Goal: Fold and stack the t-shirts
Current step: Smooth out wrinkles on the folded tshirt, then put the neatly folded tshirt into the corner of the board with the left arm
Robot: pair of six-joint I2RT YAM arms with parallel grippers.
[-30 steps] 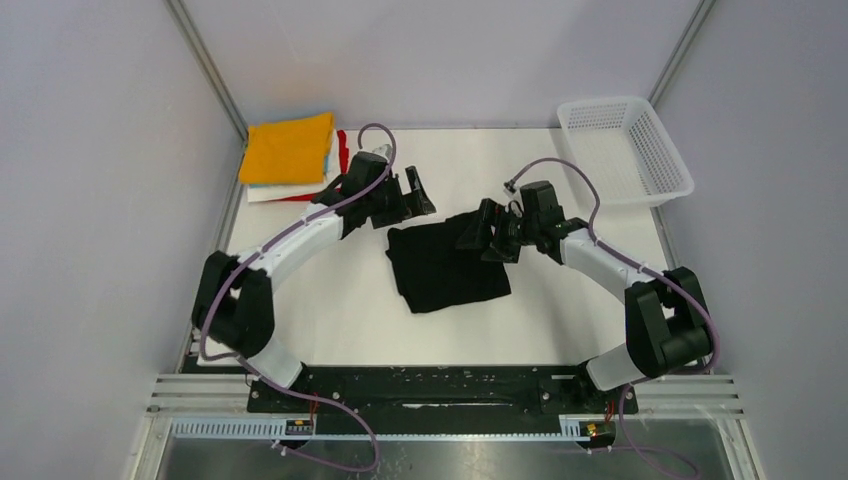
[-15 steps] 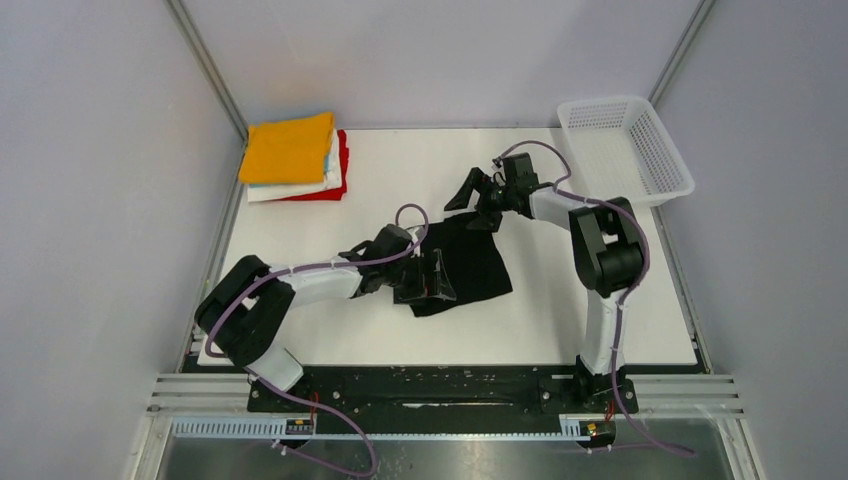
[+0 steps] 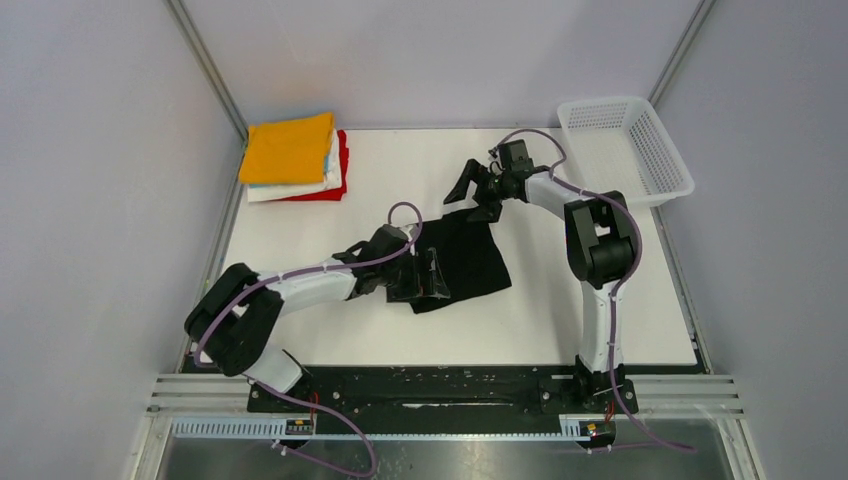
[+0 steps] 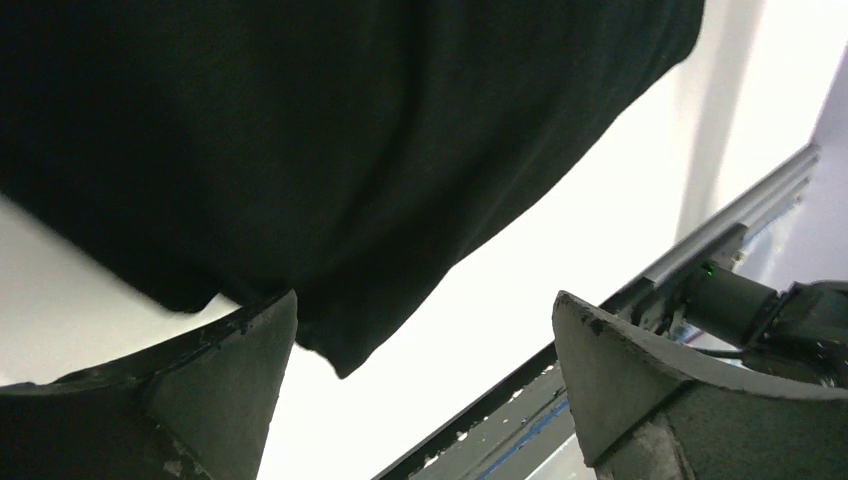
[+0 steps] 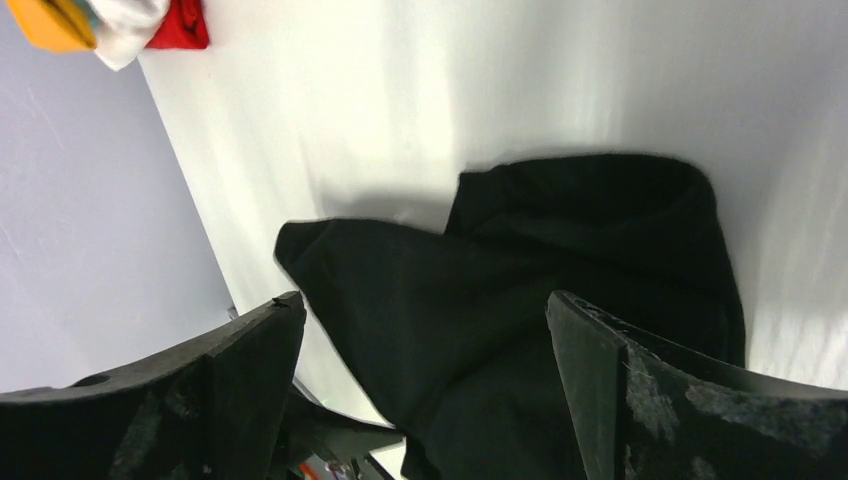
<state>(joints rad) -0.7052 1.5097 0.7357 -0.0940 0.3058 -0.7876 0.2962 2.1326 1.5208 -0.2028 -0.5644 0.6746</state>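
A: Black t-shirt (image 3: 465, 262) is lying roughly folded at the middle of the table (image 3: 560, 310). Why are both pincers gaping?
B: Lining up for a fold, I judge: left gripper (image 3: 428, 278) is sitting wide-open at its near edge, right gripper (image 3: 472, 195) wide above the far edge, neither gripping. Folded stack (image 3: 293, 158) is waiting far-left.

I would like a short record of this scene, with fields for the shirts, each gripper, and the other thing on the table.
black t-shirt: roughly folded, lying mid-table
folded stack: far left corner, orange-yellow shirt on top
left gripper: open, low at the black t-shirt's near left edge
right gripper: open, at the black t-shirt's far edge, holding nothing
basket: white mesh, far right corner
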